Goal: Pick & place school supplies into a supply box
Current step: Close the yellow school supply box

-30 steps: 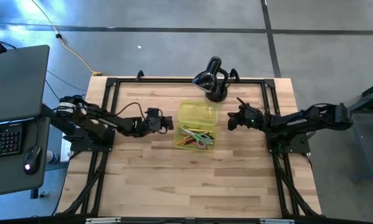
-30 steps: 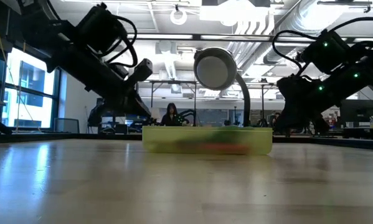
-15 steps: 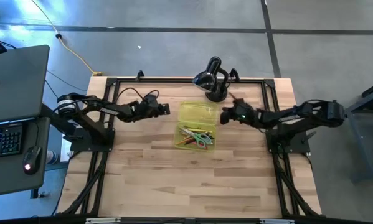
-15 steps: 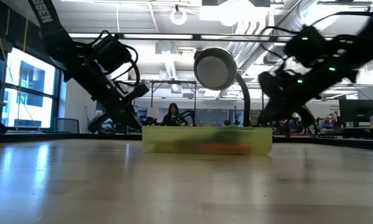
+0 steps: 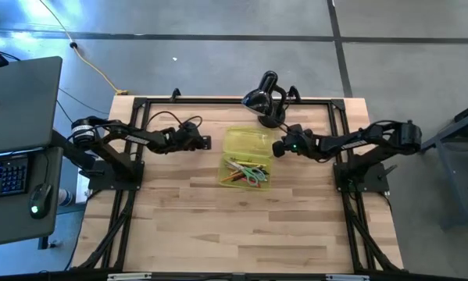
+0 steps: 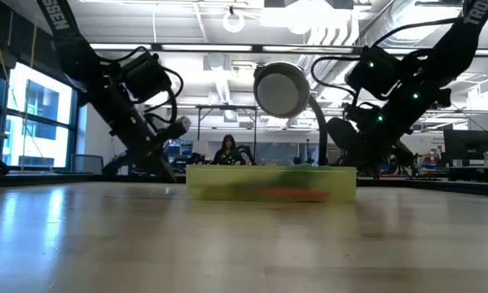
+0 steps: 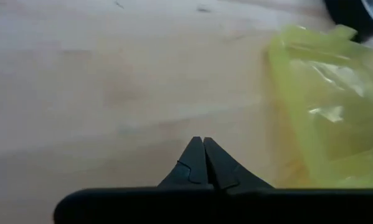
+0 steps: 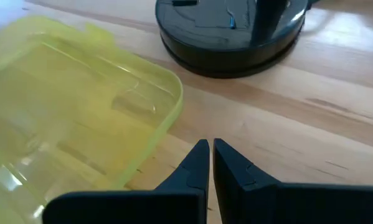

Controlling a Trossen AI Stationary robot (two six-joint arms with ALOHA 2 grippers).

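A translucent yellow-green supply box [image 6: 271, 183] sits on the wooden table [image 6: 227, 244], blurred colours inside. A round-headed black lamp [image 6: 282, 91] stands behind it. Dark arms descend on either side.

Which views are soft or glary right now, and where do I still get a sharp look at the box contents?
High view: evenly lit, pens distinct inside the supply box. Low view: bright ceiling lights behind, arms dark, box contents smeared through the translucent wall. Left wrist view: soft throughout. Right wrist view: lid blurred, lamp base sharper.
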